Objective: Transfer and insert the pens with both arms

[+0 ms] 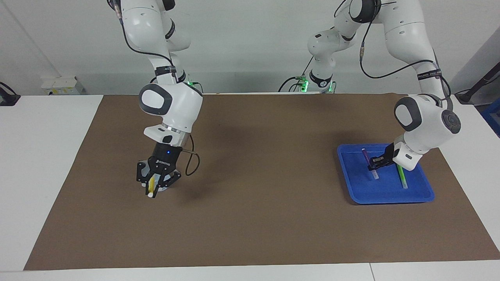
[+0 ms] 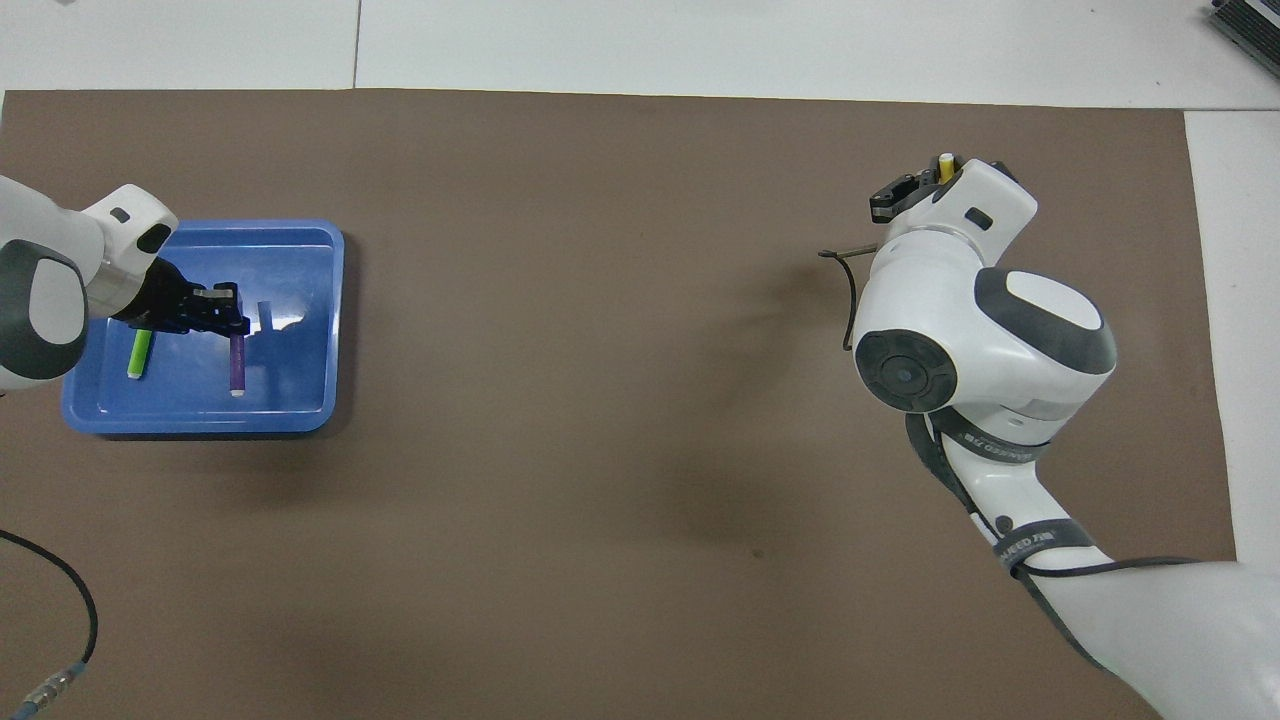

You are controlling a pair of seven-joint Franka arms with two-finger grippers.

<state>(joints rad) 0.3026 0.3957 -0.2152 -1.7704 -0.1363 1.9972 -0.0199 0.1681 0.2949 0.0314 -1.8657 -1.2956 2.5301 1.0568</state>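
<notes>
Yellow pen hung tip-down in our right gripper, fingers clenched on it; the left gripper grasped the tilted purple pen.

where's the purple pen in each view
Facing view: the purple pen is tilted over the blue tray at that picture's right, clamped in the left tool.
Overhead view: the same pen shows at that picture's left, over the tray.
Shared landmark: the green pen lying in the tray beside it.
</notes>
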